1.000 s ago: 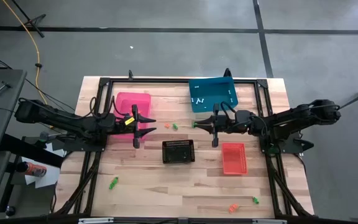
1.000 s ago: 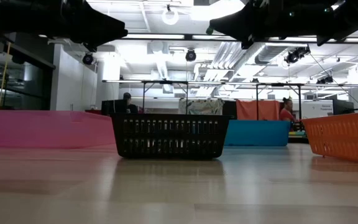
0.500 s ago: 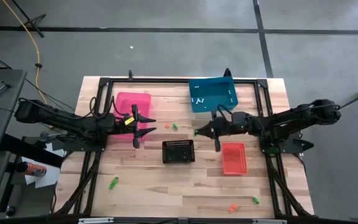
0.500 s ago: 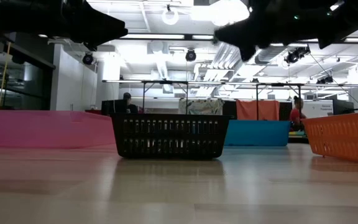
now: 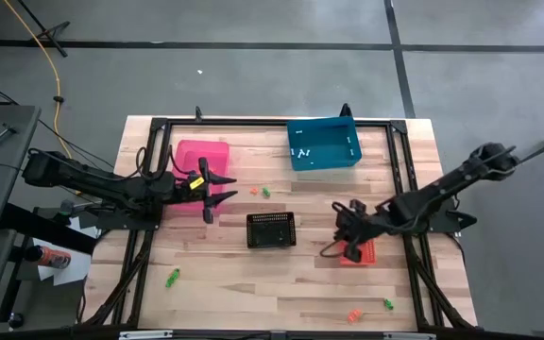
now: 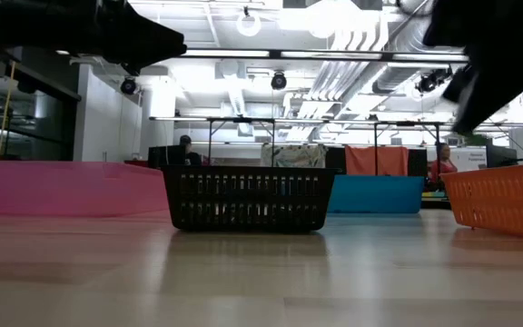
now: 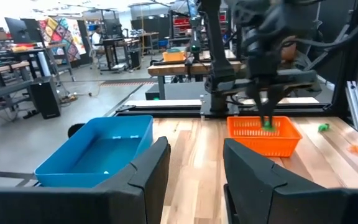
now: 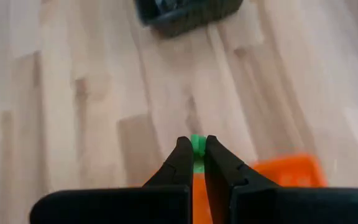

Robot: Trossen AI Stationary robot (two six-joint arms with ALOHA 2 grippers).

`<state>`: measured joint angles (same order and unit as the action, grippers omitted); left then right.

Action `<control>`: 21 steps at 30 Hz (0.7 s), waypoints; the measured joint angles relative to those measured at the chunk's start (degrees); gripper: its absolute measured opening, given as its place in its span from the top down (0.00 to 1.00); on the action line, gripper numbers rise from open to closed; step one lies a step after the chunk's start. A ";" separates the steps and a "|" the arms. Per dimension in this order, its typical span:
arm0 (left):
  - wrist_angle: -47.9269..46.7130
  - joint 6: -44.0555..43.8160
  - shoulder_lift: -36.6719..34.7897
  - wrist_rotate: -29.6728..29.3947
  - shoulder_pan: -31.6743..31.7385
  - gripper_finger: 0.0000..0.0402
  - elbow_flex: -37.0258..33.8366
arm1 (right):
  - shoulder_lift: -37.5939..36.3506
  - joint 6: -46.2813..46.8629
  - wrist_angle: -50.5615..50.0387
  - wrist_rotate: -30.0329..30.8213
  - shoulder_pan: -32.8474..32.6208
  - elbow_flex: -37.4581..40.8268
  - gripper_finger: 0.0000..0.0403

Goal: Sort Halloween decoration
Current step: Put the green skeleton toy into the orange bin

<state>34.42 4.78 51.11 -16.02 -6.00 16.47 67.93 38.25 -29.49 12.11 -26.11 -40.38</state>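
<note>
Above the small orange-red plastic mesh basket on the right half of the light wooden table, your right tool was pinched shut on a tiny green trinket, its two dark fingers almost meeting around it. From the left wrist camera the same piece sat just over the basket's near rim. Your left tool waited with its fingers spread apart and nothing between them, over the edge of the pink rectangular plastic bin on the table's left side.

You had loose trinkets lying about the table: a green one near the front left, an orange and a green one together between the pink bin and the teal-blue rectangular bin, and an orange one beside a green one at the front right. A few white pieces lay inside the teal-blue bin. The black mesh basket stood mid-table; I could not tell its contents.
</note>
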 joint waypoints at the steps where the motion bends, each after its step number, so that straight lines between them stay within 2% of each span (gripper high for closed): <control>1: 0.17 -0.02 0.00 -0.18 0.00 0.65 0.00 | -0.01 1.72 -2.87 0.07 -1.33 -1.49 0.99; 7: 0.18 -0.04 0.00 -0.23 0.00 0.65 0.00 | -0.01 16.17 -15.14 -0.57 -5.65 -7.21 0.99; 12: 0.19 -1.24 0.00 -0.23 0.00 0.65 0.00 | 0.04 25.86 -15.82 -9.15 -5.75 -6.73 0.98; 14: 0.24 -1.56 0.00 -0.23 0.00 0.65 0.00 | 0.27 28.23 -17.01 -9.26 -5.57 -6.69 0.96; 17: 0.48 -1.57 0.00 -0.23 0.00 0.65 0.00 | 0.32 30.28 -18.46 -6.75 -4.99 -6.69 0.89; 21: 0.54 -1.57 0.00 -0.23 0.00 0.65 0.00 | 0.32 32.50 -18.63 -4.95 -4.63 -6.69 0.71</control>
<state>34.96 3.20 51.11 -16.25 -6.00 16.47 68.25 70.76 -48.12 7.16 -30.74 -47.07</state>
